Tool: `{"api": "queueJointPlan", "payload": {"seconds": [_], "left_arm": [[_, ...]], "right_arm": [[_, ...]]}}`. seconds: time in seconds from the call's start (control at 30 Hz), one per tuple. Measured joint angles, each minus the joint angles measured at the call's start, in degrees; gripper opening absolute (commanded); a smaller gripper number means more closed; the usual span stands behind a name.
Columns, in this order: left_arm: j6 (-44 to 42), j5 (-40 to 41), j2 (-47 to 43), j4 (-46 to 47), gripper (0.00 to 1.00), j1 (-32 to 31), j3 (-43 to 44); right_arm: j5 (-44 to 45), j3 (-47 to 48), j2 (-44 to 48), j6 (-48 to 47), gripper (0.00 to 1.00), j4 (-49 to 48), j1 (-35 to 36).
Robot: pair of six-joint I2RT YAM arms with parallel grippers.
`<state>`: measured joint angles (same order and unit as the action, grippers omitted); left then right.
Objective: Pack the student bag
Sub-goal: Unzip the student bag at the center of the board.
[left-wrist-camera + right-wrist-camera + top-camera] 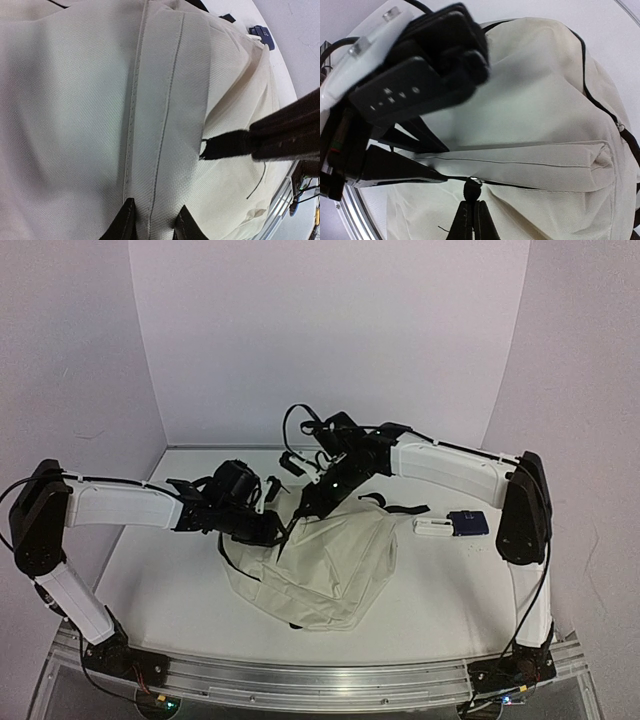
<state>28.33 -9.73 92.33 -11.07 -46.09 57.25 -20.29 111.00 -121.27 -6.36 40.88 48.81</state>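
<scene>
now the bag (330,565) is lying flat between both arms, its long axis running from its far right end toward its near left end. the right gripper (468,220) is clenching the zip pull (471,184) at the bag's middle. the flap (535,167) is stretching away from that pull toward the bag's right side. the left gripper (156,205) is sitting just beside the pull, fingers straddling the flap's fold; i cannot tell whether they are biting the cloth. judging by this, the right arm is standing nearer the pull and should be drawing it along the flap while the left is anchoring the bag.
</scene>
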Motion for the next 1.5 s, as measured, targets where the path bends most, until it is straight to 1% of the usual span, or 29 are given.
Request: {"api": "queueJointPlan", "payload": {"seconds": [0.07, 0.1, 0.2, 0.37, 0.57, 0.87, 0.97, 1.1, 1.13, 1.17, 1.2, 1.23, 1.27, 1.4, 1.47, 1.5], "left_arm": [[0.36, 0.38, -0.12, 0.02, 0.02, 0.00, -0.02], [0.42, 0.50, -0.27, 0.06, 0.00, -0.01, -0.05], [0.60, 0.85, -1.32, 0.20, 0.00, -0.09, -0.84], [1.80, 0.89, -2.87, 1.21, 0.00, -0.04, -3.22], [2.89, 0.59, -4.19, 4.11, 0.00, 0.02, -5.85], [4.62, -0.15, -5.28, 10.30, 0.00, 0.31, -8.96], [5.22, -0.14, -4.77, 11.79, 0.00, -0.08, -9.03], [6.80, -0.68, -2.52, 14.37, 0.00, -0.77, -9.03], [7.25, -0.97, -1.93, 15.07, 0.00, -0.86, -9.03], [7.90, -1.48, -1.18, 16.01, 0.00, -0.92, -9.03], [8.46, -2.10, -0.59, 16.94, 0.00, -0.92, -9.03], [9.30, -2.80, 0.06, 17.98, 0.01, -0.92, -9.02], [9.90, -3.62, 0.69, 18.89, 0.01, -0.94, -9.01], [12.79, -7.10, 2.67, 21.58, 0.02, -1.68, -8.99], [14.03, -8.75, 3.39, 22.61, 0.05, -2.06, -8.85], [14.68, -9.54, 3.72, 23.02, 0.08, -2.24, -8.74]], "right_arm": [[0.57, 0.00, -0.01, -0.56, 0.00, 0.06, -0.97], [0.97, 0.00, -0.06, -0.93, 0.00, 0.15, -1.62], [2.15, 0.06, -0.72, -2.08, 0.00, 0.29, -3.69], [4.41, 2.43, -4.41, -4.16, 0.00, 0.48, -7.52], [7.18, 9.59, -10.25, -6.15, 0.00, 1.27, -10.62], [6.79, 23.79, -20.27, -7.89, 0.00, 4.18, -11.10], [6.44, 26.34, -22.03, -7.54, 0.00, 4.15, -11.10], [5.84, 27.43, -22.87, -5.46, 0.00, 3.56, -11.18], [5.70, 27.43, -22.95, -4.92, 0.02, 3.34, -11.24], [5.48, 27.43, -22.97, -4.42, 0.07, 3.23, -11.33], [5.29, 27.43, -22.97, -3.94, 0.14, 3.11, -11.46], [5.16, 27.38, -22.96, -3.63, 0.19, 2.87, -11.58], [5.26, 27.19, -22.93, -3.50, 0.23, 2.30, -11.76], [6.40, 23.05, -21.40, -1.71, 0.52, -1.41, -13.92], [6.73, 19.22, -19.21, -1.67, 0.64, -1.96, -15.10], [6.88, 17.56, -17.98, -1.53, 0.67, -2.06, -15.67]]}}
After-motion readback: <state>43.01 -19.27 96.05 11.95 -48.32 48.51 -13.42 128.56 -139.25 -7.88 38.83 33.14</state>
